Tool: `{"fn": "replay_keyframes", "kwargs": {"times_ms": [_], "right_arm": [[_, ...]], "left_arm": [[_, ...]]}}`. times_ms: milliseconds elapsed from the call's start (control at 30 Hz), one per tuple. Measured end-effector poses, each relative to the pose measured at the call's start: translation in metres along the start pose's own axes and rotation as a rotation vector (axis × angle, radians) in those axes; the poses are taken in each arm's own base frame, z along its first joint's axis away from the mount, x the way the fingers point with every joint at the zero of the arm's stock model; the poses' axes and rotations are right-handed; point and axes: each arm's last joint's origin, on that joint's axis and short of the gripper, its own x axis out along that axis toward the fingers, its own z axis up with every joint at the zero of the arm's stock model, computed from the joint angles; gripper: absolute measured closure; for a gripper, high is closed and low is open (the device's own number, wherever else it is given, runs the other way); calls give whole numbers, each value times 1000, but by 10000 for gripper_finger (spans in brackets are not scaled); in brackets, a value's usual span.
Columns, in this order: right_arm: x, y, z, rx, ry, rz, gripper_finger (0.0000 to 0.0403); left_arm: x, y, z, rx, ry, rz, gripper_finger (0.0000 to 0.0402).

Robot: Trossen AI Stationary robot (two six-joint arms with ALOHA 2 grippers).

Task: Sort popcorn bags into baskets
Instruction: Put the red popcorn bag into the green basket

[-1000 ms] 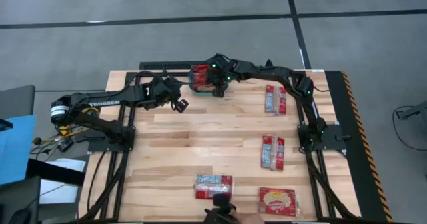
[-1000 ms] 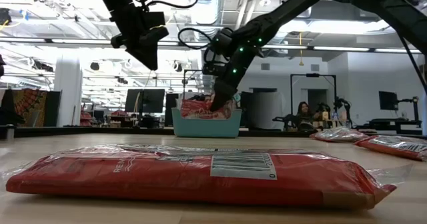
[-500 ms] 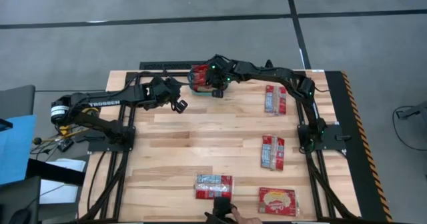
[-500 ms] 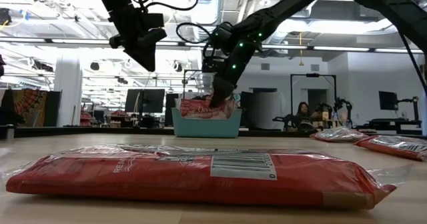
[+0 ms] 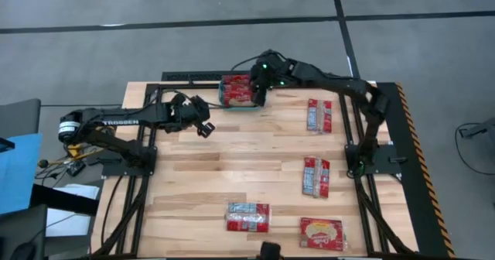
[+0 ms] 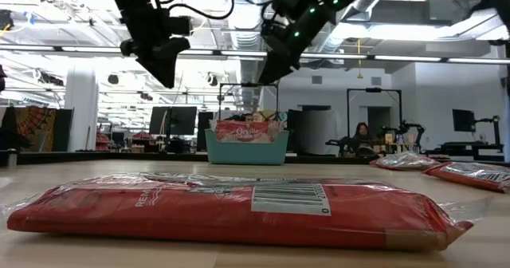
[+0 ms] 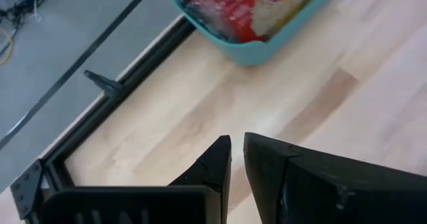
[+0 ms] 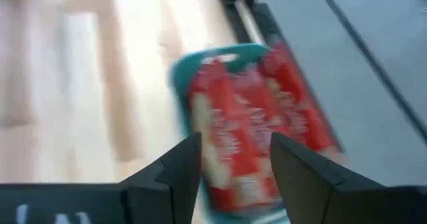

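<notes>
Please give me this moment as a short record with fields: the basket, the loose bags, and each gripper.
basket: teal basket at the table's far edge, red popcorn bags inside
loose bags: four loose bags on the table's right and near parts
right gripper: right gripper above the basket, open, empty
left gripper: left gripper to the basket's left, shut, empty

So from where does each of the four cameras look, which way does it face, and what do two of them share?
High: above the table, facing down; both arms, teal basket, four loose bags.
Low: at table height, facing level; near bag, both arms overhead.
Left wrist: past the shut left gripper toward the basket.
Right wrist: above the basket, between the open right gripper fingers.
Shared: all four show the basket with bags in it.
</notes>
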Motion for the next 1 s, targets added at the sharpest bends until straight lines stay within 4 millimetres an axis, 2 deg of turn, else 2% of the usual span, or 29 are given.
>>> {"fn": "replay_keyframes", "kwargs": {"times_ms": [133, 267, 333, 467, 600, 667, 733, 867, 1000], "right_arm": [[-7, 33, -19, 42, -27, 94, 224], [-9, 73, -44, 68, -83, 180, 240], [-10, 95, -57, 85, -95, 225, 244], [-10, 138, -76, 120, -115, 323, 245], [-9, 177, -93, 123, -108, 404, 236], [-9, 192, -101, 123, -104, 408, 230], [-6, 206, -105, 106, -111, 391, 224], [-6, 228, -114, 54, -114, 274, 218], [-10, 240, -138, 29, 27, 102, 223]], "left_arm": [[-6, -14, -9, 43, -21, -43, 365], [-1, -33, -31, 116, -30, -164, 364], [4, -44, -46, 148, -34, -278, 364], [8, -67, -78, 196, -67, -617, 364], [-2, -85, -105, 231, -123, -925, 364], [-10, -91, -115, 235, -150, -1013, 364], [-17, -96, -123, 248, -179, -1042, 364], [-31, -103, -133, 313, -250, -985, 364], [-38, -105, -139, 339, -325, -870, 364]]}}
